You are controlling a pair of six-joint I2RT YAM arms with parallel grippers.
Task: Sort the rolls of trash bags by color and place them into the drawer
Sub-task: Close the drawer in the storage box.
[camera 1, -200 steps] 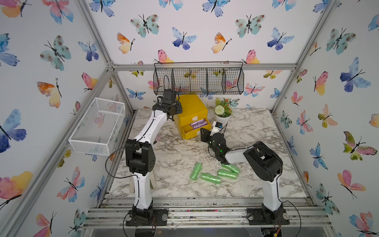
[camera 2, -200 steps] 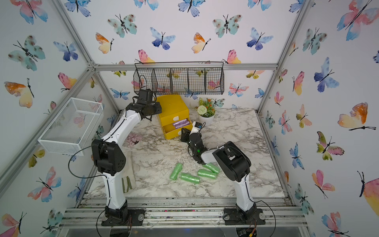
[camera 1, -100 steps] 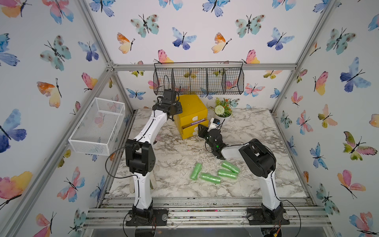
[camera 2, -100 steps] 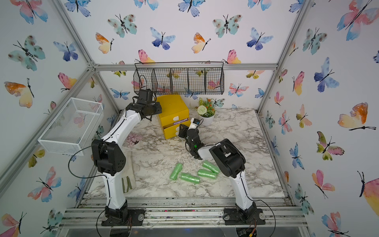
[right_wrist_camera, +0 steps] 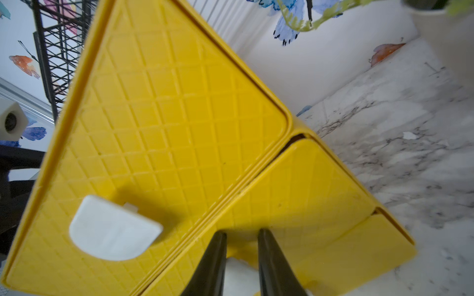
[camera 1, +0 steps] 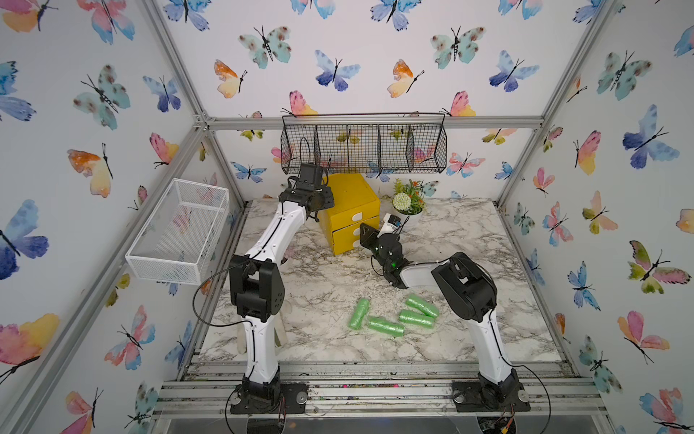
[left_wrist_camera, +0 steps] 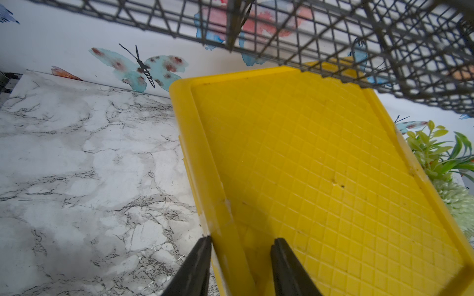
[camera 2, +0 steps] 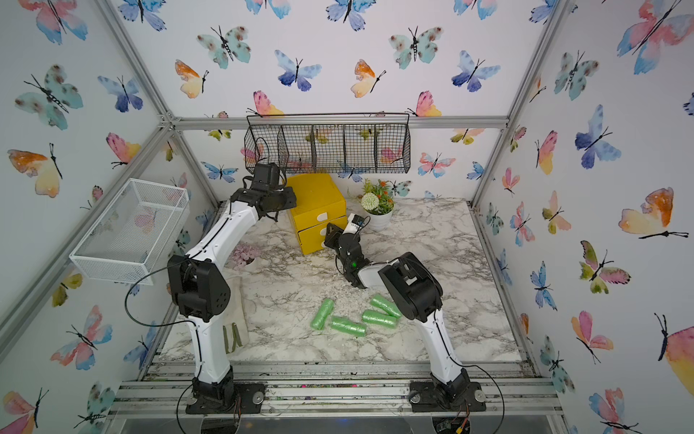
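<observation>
The yellow drawer (camera 1: 349, 195) chest stands at the back of the marble table, and all its drawers look shut in both top views. My left gripper (left_wrist_camera: 241, 242) is shut on the chest's top left rim (left_wrist_camera: 223, 217), one finger outside and one on the lid. My right gripper (right_wrist_camera: 242, 235) is at the front of the middle drawer, part open near its white tab handle (right_wrist_camera: 241, 276). The top drawer's handle (right_wrist_camera: 112, 228) is free. Several green rolls of trash bags (camera 1: 385, 326) lie loose on the table in front of the right arm, as in a top view (camera 2: 348, 325).
A black wire basket (camera 1: 364, 148) hangs on the back wall just over the chest. A white mesh basket (camera 1: 180, 229) hangs on the left wall. A potted plant (camera 1: 407, 203) stands right of the chest. A pink-purple flower cluster (camera 2: 244, 253) sits behind the left arm.
The middle drawer stood pulled out with purple rolls showing; my right gripper has moved toward the chest and the drawer is now pushed in. The left arm has not moved.
</observation>
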